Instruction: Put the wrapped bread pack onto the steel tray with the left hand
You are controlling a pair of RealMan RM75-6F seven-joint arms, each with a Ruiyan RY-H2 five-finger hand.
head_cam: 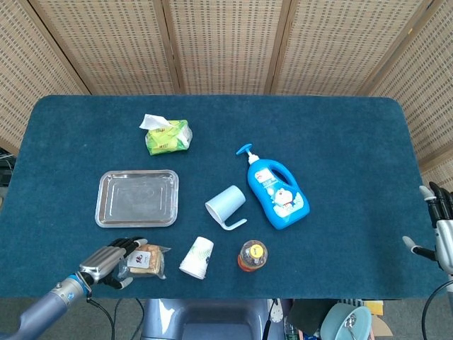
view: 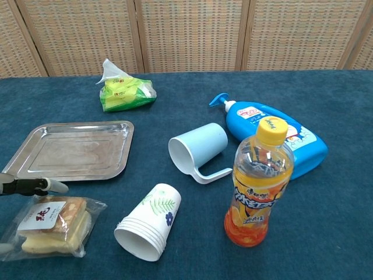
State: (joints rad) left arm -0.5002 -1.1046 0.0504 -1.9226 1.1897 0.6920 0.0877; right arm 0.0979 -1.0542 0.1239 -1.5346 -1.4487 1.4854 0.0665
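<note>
The wrapped bread pack (head_cam: 146, 261) (view: 52, 226) lies flat near the table's front edge, just in front of the empty steel tray (head_cam: 134, 202) (view: 70, 151). My left hand (head_cam: 110, 258) is at the pack's left end, its dark fingers (view: 32, 186) spread and reaching over that end, with no grip on it. In the chest view only these fingers show, at the left edge. My right hand (head_cam: 442, 230) hangs off the table's right edge, fingers apart and holding nothing.
A green tissue pack (head_cam: 168, 136) lies behind the tray. To the right of the bread pack are a stack of paper cups on its side (head_cam: 197, 257), a tipped light blue mug (head_cam: 226, 205), an upright orange drink bottle (head_cam: 253, 256) and a lying blue pump bottle (head_cam: 277, 193).
</note>
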